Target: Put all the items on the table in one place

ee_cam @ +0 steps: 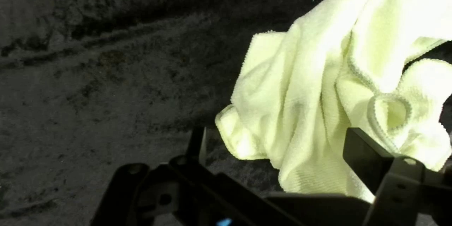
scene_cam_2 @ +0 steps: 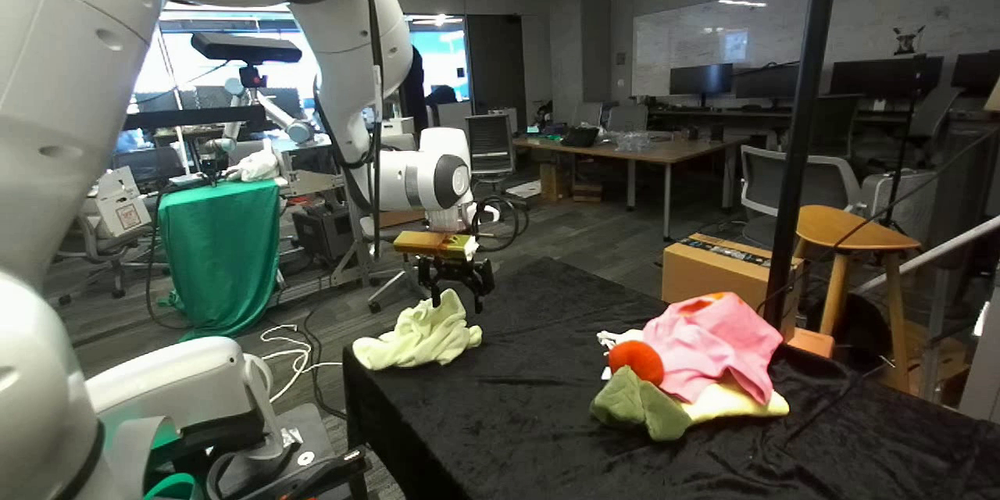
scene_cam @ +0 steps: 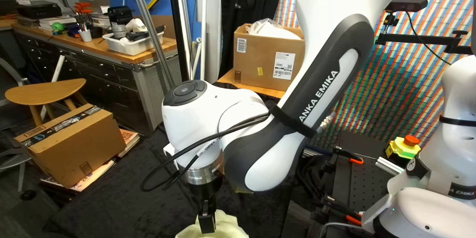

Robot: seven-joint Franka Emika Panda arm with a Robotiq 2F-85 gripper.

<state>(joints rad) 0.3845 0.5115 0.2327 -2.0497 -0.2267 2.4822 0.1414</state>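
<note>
In an exterior view, the camera looks obliquely down, close to the white-and-black jointed robot arm (scene_cam: 308, 100); the crumpled pale-yellow cloth (scene_cam: 227, 227) is cropped at six o'clock. In an exterior view, the camera faces across the table draped in black fabric (scene_cam_2: 539, 422), the arm near, from eight to eleven o'clock. The wrist view points down at close range, the cloth at three o'clock. All three views share cloth and table.

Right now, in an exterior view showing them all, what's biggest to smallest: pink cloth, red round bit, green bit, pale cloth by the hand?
1. Pink cloth
2. Pale cloth and green bit: unsure, the green bit seems nearer
3. Red round bit
</note>
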